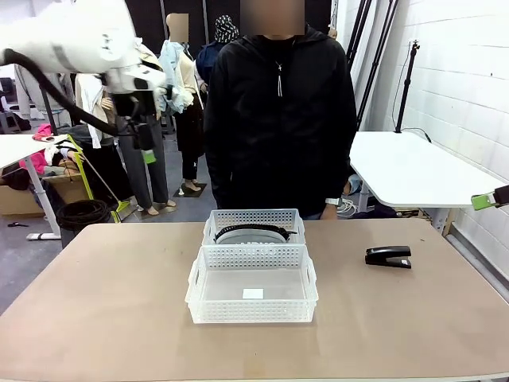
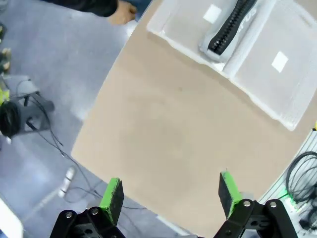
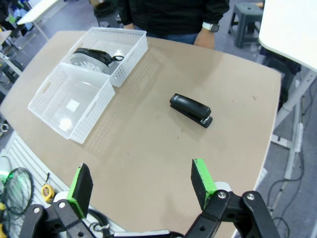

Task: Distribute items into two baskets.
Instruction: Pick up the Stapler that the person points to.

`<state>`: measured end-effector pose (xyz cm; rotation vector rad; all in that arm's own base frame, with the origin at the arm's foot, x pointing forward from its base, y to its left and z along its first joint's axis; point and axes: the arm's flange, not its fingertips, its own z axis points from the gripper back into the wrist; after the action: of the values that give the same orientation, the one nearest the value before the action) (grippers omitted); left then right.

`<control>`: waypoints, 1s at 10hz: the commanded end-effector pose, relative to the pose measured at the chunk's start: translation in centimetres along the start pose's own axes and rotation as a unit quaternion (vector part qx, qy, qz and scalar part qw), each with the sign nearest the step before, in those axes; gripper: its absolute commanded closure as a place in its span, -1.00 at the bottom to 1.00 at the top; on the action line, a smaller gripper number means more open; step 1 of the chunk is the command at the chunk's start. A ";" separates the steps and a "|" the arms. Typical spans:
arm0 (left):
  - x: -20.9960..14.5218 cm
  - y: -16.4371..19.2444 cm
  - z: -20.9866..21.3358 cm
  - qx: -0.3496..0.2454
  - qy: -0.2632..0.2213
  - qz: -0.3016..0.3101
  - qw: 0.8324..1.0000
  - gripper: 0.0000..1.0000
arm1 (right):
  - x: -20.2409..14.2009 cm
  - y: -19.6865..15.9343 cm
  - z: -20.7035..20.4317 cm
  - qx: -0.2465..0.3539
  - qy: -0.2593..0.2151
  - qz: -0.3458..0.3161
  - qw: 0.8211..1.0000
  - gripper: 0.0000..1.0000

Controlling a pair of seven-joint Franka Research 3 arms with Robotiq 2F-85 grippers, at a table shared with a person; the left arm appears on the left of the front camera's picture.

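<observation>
The bench runs right up to the front camera, a broad brown top carrying everything in play. At its middle stand the two white baskets, touching end to end. The near basket holds nothing but a small white label on its floor. The far basket holds the grey fabric piece, its black edging curved along the inside. To the right of the baskets and well apart from them, the stapler lies flat on the bare bench, closed, not yet in either basket.

One item looks placed and one remains, so the step in hand is fetching the stapler, most likely for the empty near basket. The right jaws stand wide open and empty, high over the bench's right side. In the right wrist view the stapler sits ahead of them and far below, roughly between the lines of the two green pads and slanted across them. The next move calls for a long descent, with the wrist turned to close across the stapler's narrow body. The left jaws, also open and empty, hang high over the bench's left edge, with the baskets well ahead of them.
</observation>
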<state>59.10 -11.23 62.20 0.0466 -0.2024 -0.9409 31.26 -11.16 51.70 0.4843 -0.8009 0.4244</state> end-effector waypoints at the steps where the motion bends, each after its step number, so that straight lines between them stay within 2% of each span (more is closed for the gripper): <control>1: -5.7 -1.4 -0.2 -0.002 -0.045 0.078 0.996 -1.00 | 0.1 0.0 -0.1 0.009 -0.004 -0.007 1.000 -1.00; 3: -11.4 -2.8 0.9 0.008 -0.114 0.117 0.987 -1.00 | 0.1 0.0 -0.1 0.009 -0.004 -0.007 1.000 -1.00; 6: -18.1 -3.4 -1.7 -0.016 -0.185 0.161 0.969 -1.00 | 0.1 0.0 -0.1 0.009 -0.004 -0.007 1.000 -1.00; 8: -23.2 -3.6 -2.4 -0.055 -0.235 0.176 0.954 -1.00 | 0.1 0.0 -0.1 0.009 -0.004 -0.007 1.000 -1.00; 10: -25.5 -2.0 -3.0 -0.140 -0.308 0.144 0.930 -1.00 | 0.1 0.0 -0.1 0.009 -0.004 -0.007 1.000 -1.00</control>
<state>42.86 7.21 55.16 -0.3993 -0.6164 -0.5906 31.24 -11.17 51.68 0.4845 -0.7988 0.4243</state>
